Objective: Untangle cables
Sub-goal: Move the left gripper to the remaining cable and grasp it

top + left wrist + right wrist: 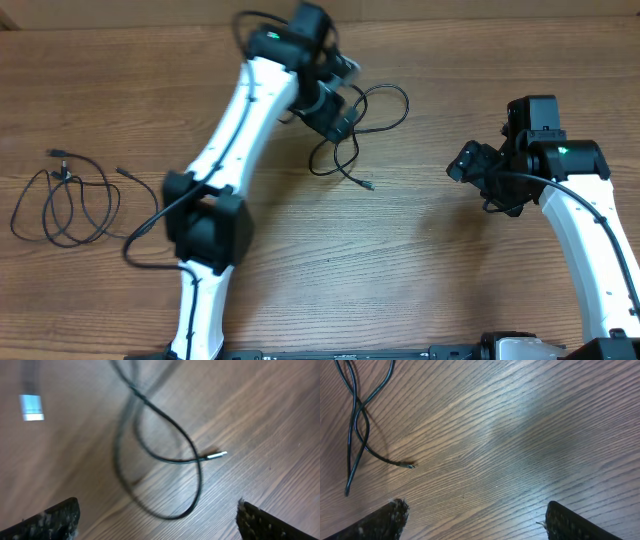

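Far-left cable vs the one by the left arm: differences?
Far-left cable lies alone in stacked oval loops; centre cable sprawls in loose crossing loops. Far-left cable shows whole; centre cable runs partly under the left hand. Both are thin, black, on the wood table.

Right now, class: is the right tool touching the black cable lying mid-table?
Apart. Right wrist view: bare table separates the right tool from the cable.

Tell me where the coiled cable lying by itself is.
Overhead view: the coiled cable lies at the far left of the table, left of the left arm, apart from the other cable near the centre.
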{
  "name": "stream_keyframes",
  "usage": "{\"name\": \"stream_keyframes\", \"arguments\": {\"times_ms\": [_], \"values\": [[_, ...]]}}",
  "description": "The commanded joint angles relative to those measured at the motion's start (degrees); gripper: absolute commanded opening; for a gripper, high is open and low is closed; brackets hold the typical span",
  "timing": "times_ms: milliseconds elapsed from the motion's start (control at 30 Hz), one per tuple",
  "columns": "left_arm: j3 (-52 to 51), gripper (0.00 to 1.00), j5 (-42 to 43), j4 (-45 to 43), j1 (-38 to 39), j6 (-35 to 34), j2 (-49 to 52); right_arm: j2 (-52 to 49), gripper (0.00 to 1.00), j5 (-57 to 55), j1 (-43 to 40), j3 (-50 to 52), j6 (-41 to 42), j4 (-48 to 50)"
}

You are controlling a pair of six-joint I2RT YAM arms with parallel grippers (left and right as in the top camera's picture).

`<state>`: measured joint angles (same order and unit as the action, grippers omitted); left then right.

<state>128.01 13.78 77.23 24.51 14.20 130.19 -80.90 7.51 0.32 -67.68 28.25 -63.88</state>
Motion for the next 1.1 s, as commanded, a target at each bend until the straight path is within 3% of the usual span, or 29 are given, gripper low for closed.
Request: {"name": "stream_keyframes", "arguments": {"times_ms": [0, 100, 233, 367, 600, 733, 800, 833, 900, 933, 1067], "values": [[0.2, 1.0, 0.3, 0.9, 2.0, 2.5, 3.9, 0.4, 0.87, 0.0, -0.1, -0.6, -0.2, 0.2], [0.2, 1.0, -3.0, 2.0, 3.3, 1.1, 6.5, 0.4, 0.87, 0.0, -0.1, -0.6, -0.2, 0.3], [0.1, 1.0, -9.2, 3.8, 4.1, -5.9, 8.7, 0.4, 0.87, 0.0, -0.1, -0.6, -0.2, 0.3], [-0.4, 1.0, -9.2, 4.2, 4.1, -12.2, 10.1, 0.4, 0.87, 0.0, -0.1, -0.6, -0.2, 0.4], [-3.0, 0.94, -6.5, 3.8, 5.3, -12.5, 11.2, 0.4, 0.87, 0.0, -0.1, -0.6, -0.2, 0.4], [-3.1, 0.75, -6.7, 3.3, 5.9, -12.5, 11.2, 0.4, 0.87, 0.0, -0.1, -0.6, -0.2, 0.5], [-3.0, 0.54, -6.7, 2.4, 5.9, -12.5, 11.2, 0.4, 0.87, 0.0, -0.1, -0.6, -0.2, 0.5], [-3.0, 0.35, -6.8, 2.0, 5.9, -12.5, 11.2, 0.4, 0.87, 0.0, -0.1, -0.6, -0.2, 0.5], [-2.3, 0.11, -6.9, 2.1, 5.6, -12.5, 11.1, 0.4, 0.87, 0.0, -0.1, -0.6, -0.2, 0.4], [-1.9, 0.05, -6.9, 2.4, 5.4, -12.6, 10.8, 0.4, 0.87, 0.0, -0.1, -0.6, -0.2, 0.3], [-0.4, 0.04, -7.1, 2.7, 4.1, -13.9, 8.5, 0.4, 0.87, 0.0, -0.1, -0.6, -0.2, 0.3]]}}
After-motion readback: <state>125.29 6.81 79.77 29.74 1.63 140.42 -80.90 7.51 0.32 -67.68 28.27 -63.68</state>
